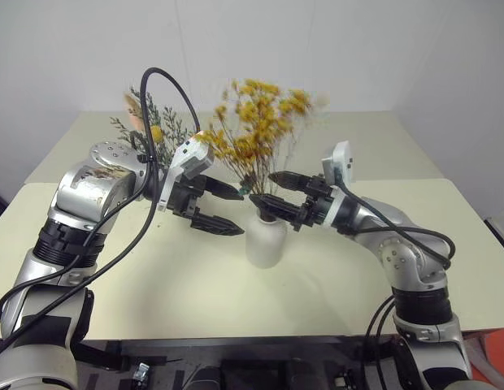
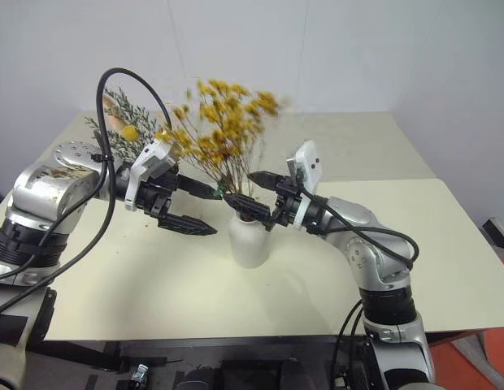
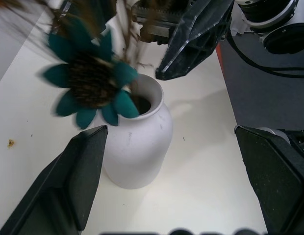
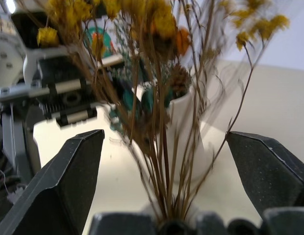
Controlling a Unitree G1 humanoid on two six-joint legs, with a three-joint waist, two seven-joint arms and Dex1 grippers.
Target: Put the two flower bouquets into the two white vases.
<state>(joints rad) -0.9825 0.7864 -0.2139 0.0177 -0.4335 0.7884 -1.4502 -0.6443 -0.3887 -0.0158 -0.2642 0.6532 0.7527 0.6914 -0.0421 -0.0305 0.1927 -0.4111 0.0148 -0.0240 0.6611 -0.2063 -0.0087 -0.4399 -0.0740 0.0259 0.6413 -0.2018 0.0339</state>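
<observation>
A pale cream table (image 1: pixel 414 268) (two tops pushed together) stands before plain white walls (image 1: pixel 333 49).

Silver-grey metal arm shells with black joint rings; black cables looped outside both arms. White camera housings on the wrists. Left gripper (image 1: pixel 222 208) and right gripper (image 1: pixel 273 193): two black, tapered, wedge-shaped fingers (image 3: pixel 76 185) each.
</observation>
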